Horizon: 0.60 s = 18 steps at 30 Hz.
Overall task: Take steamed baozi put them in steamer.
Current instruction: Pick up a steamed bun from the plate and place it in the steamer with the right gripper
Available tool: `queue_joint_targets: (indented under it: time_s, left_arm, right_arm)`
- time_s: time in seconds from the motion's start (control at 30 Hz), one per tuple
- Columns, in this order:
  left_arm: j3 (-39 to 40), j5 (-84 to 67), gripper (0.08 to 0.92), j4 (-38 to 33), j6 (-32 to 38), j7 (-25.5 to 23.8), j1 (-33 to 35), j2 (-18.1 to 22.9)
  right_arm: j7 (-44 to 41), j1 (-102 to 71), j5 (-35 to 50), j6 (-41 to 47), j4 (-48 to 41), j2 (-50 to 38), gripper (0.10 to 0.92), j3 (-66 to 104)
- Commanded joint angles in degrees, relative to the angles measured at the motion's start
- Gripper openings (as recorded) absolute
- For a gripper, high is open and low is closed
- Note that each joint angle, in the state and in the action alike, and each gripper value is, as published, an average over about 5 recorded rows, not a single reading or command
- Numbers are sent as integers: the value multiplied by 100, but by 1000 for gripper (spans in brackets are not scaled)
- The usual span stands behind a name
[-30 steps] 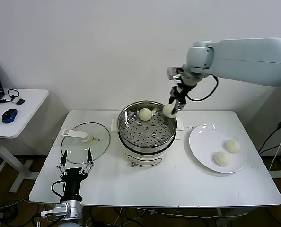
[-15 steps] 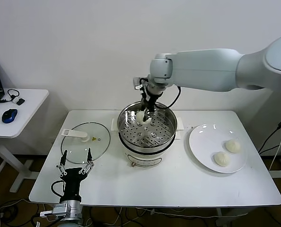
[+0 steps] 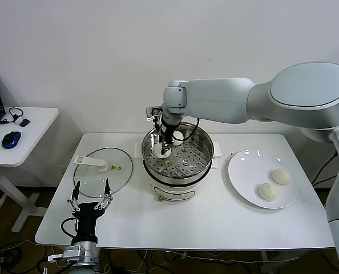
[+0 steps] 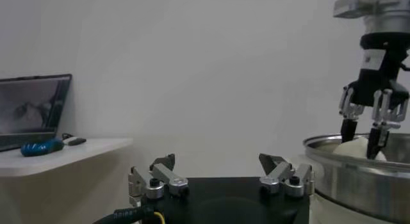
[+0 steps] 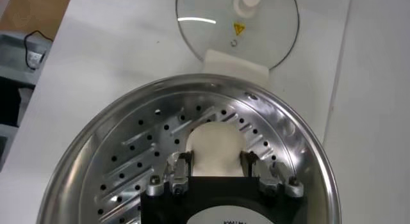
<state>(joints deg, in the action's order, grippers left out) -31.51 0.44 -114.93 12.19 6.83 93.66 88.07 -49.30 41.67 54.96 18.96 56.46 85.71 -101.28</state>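
1. Desk, white and rectangular, carries everything; it stands against a plain white wall, with a smaller side table beside it holding a blue mouse.
2. Right arm reaches across from the robot's right so its right gripper hangs inside the steamer, low over the perforated tray on the side nearest the lid, probably to set its load down clear of the bun already there.
3. Steamer sits mid-desk between the glass lid and the white plate, keeping the carry from plate to pot short.
4. Lid lies flat on the desk just beside the steamer, leaving the pot open for loading.
5. Plate holds two steamed baozi not yet moved.
6. Left gripper rests parked near the desk's front edge, its jaws spread and holding nothing.
7. One baozi sits between the right jaws, which clasp it from both sides; whether it already touches the tray is hard to judge.
8. Another bun seems to lie at the steamer's far side, partly hidden by the arm.
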Motion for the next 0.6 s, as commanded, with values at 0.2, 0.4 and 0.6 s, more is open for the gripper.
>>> queue_joint_targets:
  time_s: [0.2,0.4,0.6]
  left_arm:
    - [-6,1,823,-4,-14,2,-4,24]
    - [-1,17,823,-32,-16,0,21,34]
    - [-25,23,823,-87,-17,-4,70,34]
  right_arm:
    - [25,-331,-132,-1,-467,242,566,140]
    - [-46,-143,-70,-20,-239,77,737,200]
    - [-119,390,-28,-33,350,-409,820,76]
